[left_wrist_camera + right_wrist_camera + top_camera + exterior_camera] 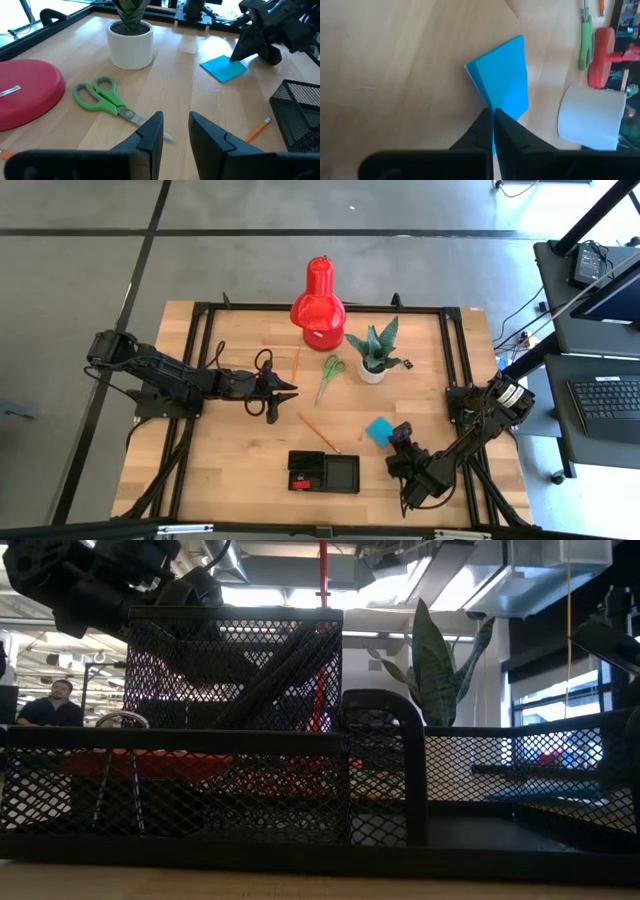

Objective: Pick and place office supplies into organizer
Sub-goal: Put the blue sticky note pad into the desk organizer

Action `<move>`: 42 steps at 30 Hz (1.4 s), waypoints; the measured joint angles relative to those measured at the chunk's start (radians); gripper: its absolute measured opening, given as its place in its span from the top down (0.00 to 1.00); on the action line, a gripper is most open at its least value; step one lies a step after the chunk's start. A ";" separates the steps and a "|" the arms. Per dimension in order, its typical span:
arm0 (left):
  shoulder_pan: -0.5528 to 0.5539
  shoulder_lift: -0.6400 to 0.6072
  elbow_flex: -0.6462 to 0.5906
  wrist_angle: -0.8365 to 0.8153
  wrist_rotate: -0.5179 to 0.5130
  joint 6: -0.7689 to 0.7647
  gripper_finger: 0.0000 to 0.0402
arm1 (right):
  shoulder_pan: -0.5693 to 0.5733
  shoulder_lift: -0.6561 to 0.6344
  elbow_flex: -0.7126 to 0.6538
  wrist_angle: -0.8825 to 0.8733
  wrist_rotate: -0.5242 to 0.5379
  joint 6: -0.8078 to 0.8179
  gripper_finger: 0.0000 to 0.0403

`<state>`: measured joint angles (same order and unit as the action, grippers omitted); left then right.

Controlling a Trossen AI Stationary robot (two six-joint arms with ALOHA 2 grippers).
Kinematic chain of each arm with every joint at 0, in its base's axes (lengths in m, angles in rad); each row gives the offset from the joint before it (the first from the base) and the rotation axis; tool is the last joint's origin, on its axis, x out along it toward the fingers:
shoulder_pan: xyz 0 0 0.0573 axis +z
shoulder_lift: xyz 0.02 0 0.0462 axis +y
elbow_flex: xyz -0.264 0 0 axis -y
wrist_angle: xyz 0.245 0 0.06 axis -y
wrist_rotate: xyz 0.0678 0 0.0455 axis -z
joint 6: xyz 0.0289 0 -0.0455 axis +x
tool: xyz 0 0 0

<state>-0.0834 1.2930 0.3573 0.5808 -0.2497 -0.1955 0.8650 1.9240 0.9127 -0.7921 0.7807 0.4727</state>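
A blue square note pad (378, 430) lies on the wooden table right of centre, with my right gripper (396, 436) shut on one corner. The black mesh organizer (324, 472) stands near the front edge, with a small red piece in its left compartment. Green-handled scissors (102, 97) and an orange pencil (318, 432) lie flat on the table. A second pencil (296, 364) lies beside the lamp. My left gripper (176, 132) hovers open left of centre, pointing toward the scissors, with nothing between its fingers. My right gripper pinches the note pad's corner (496, 104) nearest the table's right edge between its two fingertips. The fingers slant down from the near right. The rest of the pad (222, 67) lies on the table.
A big red lamp-like object (318, 305) and a green plant in a white pot (374, 358) stand at the far middle. A black metal frame (205, 360) runs round the tabletop. There is bare wood between the pad and the organizer.
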 joint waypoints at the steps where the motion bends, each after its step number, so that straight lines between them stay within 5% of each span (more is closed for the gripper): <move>1: 0.000 0.000 0.000 0.000 0.000 0.000 0.79 | 0.000 0.000 0.000 -0.006 0.000 0.015 0.98; 19: 0.000 0.000 0.000 0.000 -0.028 0.000 0.79 | -0.024 0.013 0.276 -0.379 0.014 0.360 0.99; 30: 0.000 0.000 0.000 0.000 -0.078 0.000 0.79 | -0.065 0.009 0.639 -0.520 0.004 0.359 0.99; 42: 0.000 0.000 0.000 -0.008 -0.116 0.000 0.79 | -0.066 0.027 0.831 -0.529 -0.115 0.327 1.00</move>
<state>-0.0833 1.2926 0.3573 0.5728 -0.3658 -0.1955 0.7994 1.9511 1.7433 -1.3212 0.6662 0.7998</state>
